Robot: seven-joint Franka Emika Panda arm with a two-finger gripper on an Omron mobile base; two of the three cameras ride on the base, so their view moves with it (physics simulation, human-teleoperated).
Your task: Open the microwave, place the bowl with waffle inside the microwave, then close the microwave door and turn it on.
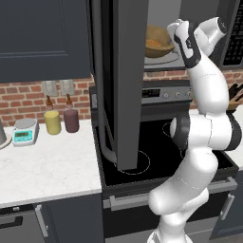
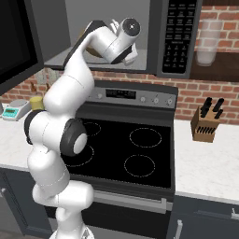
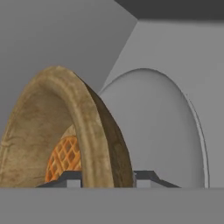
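Up inside microwave [image 1: 163,28] cavity: hand [image 3: 107,177] pinches bowl [image 3: 65,135] rim between fingers, waffle [image 3: 65,158] inside, hovering by turntable [image 3: 157,131] for set-down. Door [image 1: 124,80] swung wide for arm's reach.

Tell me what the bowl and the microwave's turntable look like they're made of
The bowl, pinched at its rim by the hand, looks like wood: light brown, matte, with mottled grain-like streaks. The turntable in the microwave appears as a smooth pale grey disc with a thin raised edge; it could be glass, but the rendering shows no transparency or shine, so that stays uncertain.
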